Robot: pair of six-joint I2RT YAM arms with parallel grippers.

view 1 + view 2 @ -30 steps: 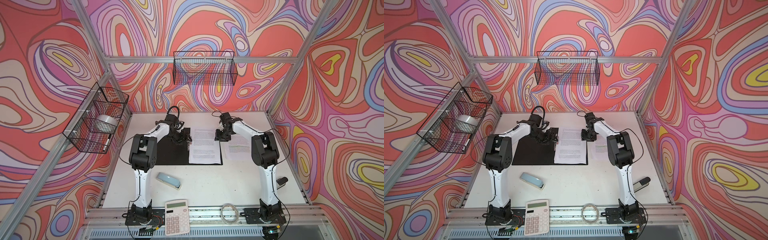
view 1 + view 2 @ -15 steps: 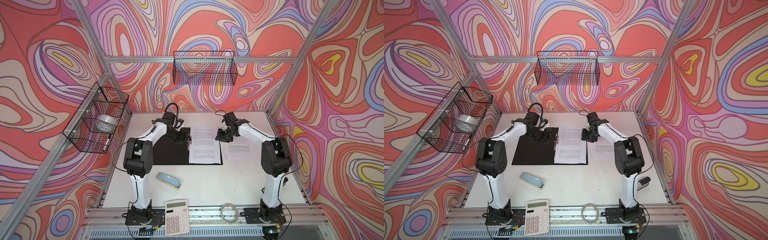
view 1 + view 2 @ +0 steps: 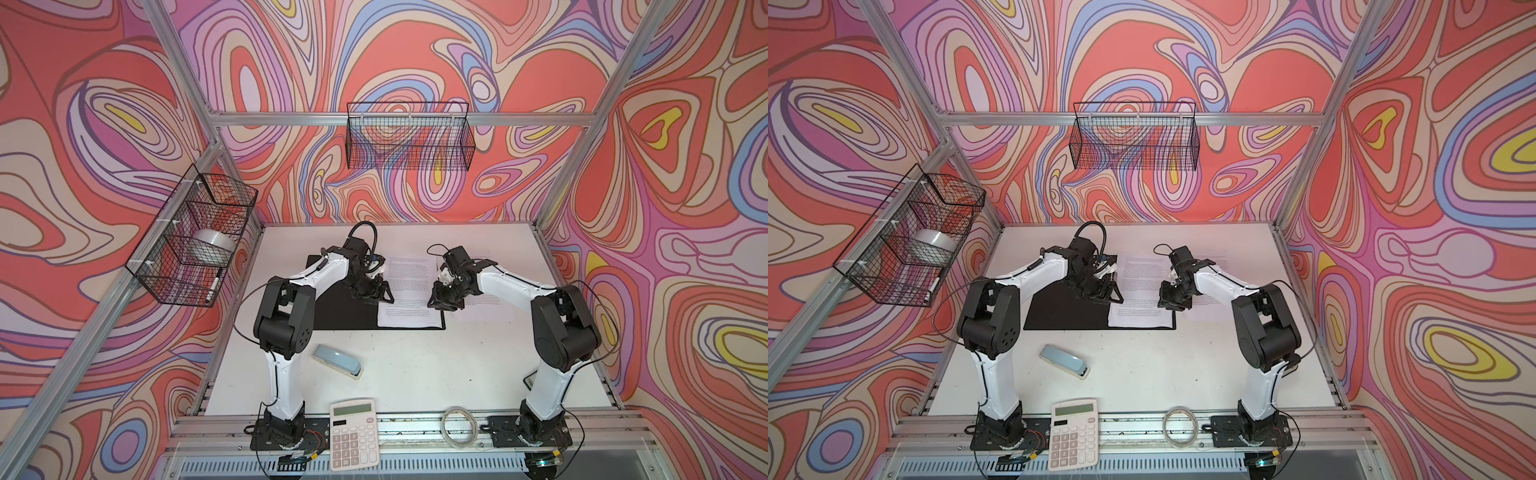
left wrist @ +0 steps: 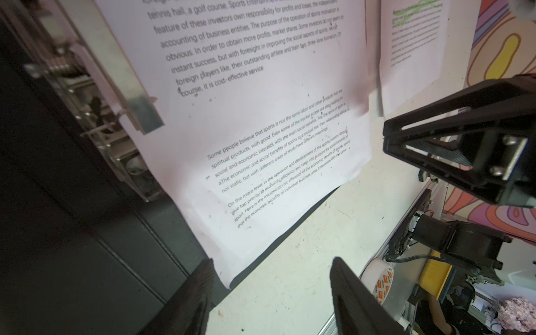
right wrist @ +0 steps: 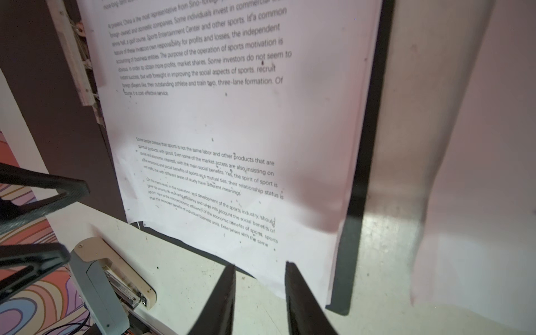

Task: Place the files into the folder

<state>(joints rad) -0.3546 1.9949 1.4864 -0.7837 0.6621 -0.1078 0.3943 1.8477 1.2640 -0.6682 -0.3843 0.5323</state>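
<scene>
- Front rail: a calculator (image 3: 354,434) and a roll of tape lie at the near edge, well apart from the work and, I judge, clear of either arm's sweep.
- Stapler (image 3: 337,360): it lies flat on the tabletop (image 3: 415,374) between the rail and the folder. It narrows the room in front.
- Folder (image 3: 340,311): it lies open and flat with the black inside up. Its left half is bare, which leaves it ready to take paper.
- Sheet in the folder (image 3: 409,286): it rests on the right half, one long edge beside the metal clip (image 4: 139,116) at the spine. A thin black margin of folder shows along its right side and near edge.
- Left claw (image 3: 380,293): it hovers over the spine with its jaws well apart and nothing between them. It is probably there to mind the clip side.
- Right claw (image 3: 442,305): it hovers over that sheet's right edge with its jaws a narrow gap apart, empty. I cannot tell whether it touches the paper.
- Loose sheet (image 4: 414,43): it has green-marked lines and lies on the bare tabletop just right of the folder, partly under the right arm. It is not yet in, and I judge it goes in next.
- Open room: the tabletop is bare behind the folder and out to the right.
- Walls: one wire basket (image 3: 195,245) on the side wall holds a tape roll (image 3: 210,243), and another hangs on the back wall (image 3: 409,141). Both sit above the arms.
</scene>
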